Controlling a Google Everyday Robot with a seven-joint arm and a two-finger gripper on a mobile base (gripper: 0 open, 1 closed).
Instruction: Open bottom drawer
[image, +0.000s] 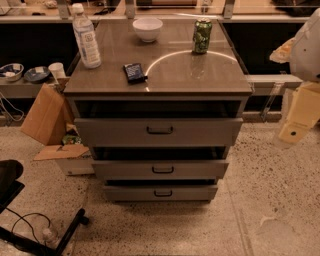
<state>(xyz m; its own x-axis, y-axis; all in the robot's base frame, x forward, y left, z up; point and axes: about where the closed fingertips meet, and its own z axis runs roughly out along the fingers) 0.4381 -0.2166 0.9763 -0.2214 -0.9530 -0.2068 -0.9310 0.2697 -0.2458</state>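
Note:
A grey metal cabinet (159, 80) has three drawers. The bottom drawer (125, 193) has the slimmest front and a small dark centred handle (163, 193). It stands out a little from the cabinet, with a dark gap above its front. The mid-height drawer (120, 170) and the tallest drawer (110, 132) above it also stand slightly out. My arm comes in at the right edge, white above and pale yellow below. My gripper (294, 131) hangs to the right of the cabinet and higher than the cabinet top, apart from all the drawers.
On the cabinet top stand a plastic bottle (86, 37), a white bowl (147, 28), a green can (202, 36) and a dark packet (134, 72). A cardboard box (47, 115) leans at the cabinet's left. A black chair base (45, 235) and cables lie at the bottom left.

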